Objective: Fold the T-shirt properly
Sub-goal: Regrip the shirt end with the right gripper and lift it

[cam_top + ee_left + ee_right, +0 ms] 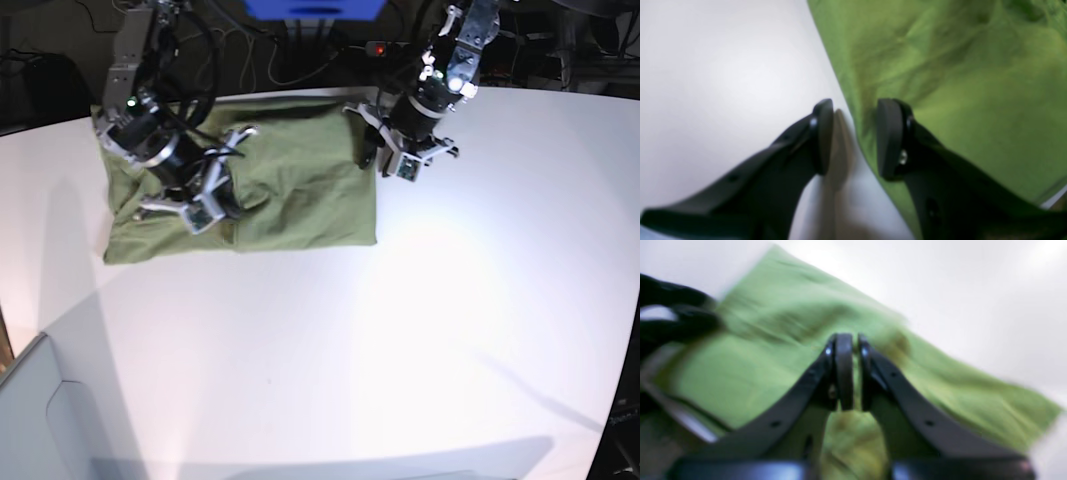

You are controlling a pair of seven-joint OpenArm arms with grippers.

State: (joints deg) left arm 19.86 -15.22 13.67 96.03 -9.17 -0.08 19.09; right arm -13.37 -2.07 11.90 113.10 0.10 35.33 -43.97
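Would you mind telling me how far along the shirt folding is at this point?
Done: the T-shirt lies as a rough rectangle with layers folded over. In hand: the right gripper, jaws nearly together, hovers over the cloth; the left gripper is open at its edge. Left: wrinkles and probably further folding.

T-shirt (300, 195): you see soft, thin olive-green cloth, matt, creased and rumpled, no print.
Surface (420, 330): you see a smooth white top with a faint sheen, brightest at lower centre of the base view.
Left tool (855, 138): its fingers look like matt black plastic, with small shiny metal screws.
Right tool (855, 371): the same dark plastic, slightly glossy along its edges.
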